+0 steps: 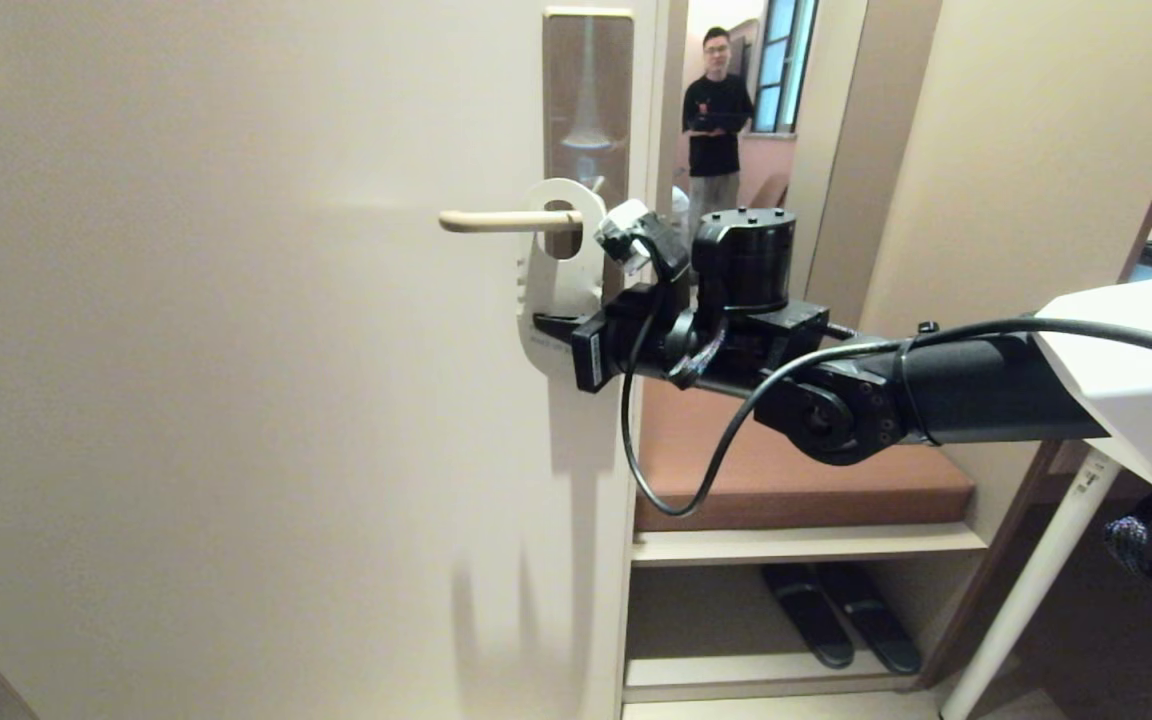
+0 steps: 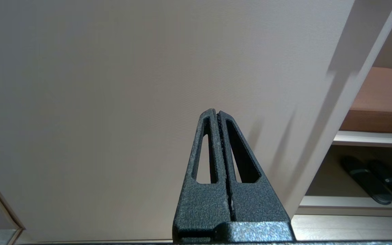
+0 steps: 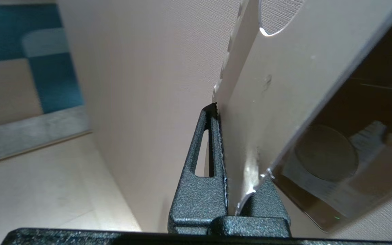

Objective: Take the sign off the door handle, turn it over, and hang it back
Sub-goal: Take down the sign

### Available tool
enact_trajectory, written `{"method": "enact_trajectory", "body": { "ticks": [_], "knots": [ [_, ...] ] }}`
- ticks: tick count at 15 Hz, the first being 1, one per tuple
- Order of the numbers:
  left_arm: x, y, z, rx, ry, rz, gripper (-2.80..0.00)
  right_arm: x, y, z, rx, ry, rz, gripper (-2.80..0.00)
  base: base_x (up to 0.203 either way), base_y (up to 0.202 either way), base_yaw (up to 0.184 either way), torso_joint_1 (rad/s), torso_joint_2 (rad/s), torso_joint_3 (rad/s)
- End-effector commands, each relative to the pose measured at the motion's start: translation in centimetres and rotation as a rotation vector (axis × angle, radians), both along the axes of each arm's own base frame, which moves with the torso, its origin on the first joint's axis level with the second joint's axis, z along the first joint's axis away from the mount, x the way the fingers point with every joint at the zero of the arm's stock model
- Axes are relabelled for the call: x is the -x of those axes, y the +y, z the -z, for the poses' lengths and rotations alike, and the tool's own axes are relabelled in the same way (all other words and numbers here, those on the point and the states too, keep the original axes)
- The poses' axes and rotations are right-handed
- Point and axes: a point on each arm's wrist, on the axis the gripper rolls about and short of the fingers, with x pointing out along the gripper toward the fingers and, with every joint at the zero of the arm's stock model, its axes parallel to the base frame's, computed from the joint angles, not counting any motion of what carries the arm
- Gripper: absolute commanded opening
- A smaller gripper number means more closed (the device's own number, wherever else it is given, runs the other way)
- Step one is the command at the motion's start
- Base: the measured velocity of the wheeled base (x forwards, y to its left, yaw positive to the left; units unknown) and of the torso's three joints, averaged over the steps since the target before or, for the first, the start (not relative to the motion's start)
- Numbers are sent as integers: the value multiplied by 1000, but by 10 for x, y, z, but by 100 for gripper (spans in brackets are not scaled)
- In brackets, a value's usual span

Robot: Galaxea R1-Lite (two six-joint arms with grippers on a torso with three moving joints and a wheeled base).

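I see my right gripper (image 1: 548, 325) clamped on the white sign (image 1: 558, 285), its hole around the door handle (image 1: 496, 221), left gripper (image 2: 217, 115) closed, idle.

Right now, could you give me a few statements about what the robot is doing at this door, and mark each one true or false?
1. The sign hangs on the door handle, which passes through its hole. True.
2. The right gripper is shut on the sign's lower part. True.
3. The sign shows its blue-grey face. False: the face in view is white.
4. The left gripper holds the handle. False: it is shut on nothing, pointing at bare door.
5. A person stands beyond the door. True.
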Motion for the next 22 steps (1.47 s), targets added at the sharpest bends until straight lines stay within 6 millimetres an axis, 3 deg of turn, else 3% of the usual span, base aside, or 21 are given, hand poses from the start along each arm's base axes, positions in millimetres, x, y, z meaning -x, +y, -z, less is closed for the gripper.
{"method": "enact_trajectory", "body": {
  "ticks": [1,10,22],
  "knots": [
    [0,0,0,1,0,0,-280,6,4,-1,19,-23,29,-280,0,0,0,0,0,0],
    [0,0,0,1,0,0,-280,24,35,7,54,-31,203,-280,0,0,0,0,0,0],
    [0,0,0,1,0,0,-280,30,71,3,24,-77,335,-280,0,0,0,0,0,0]
  ]
}}
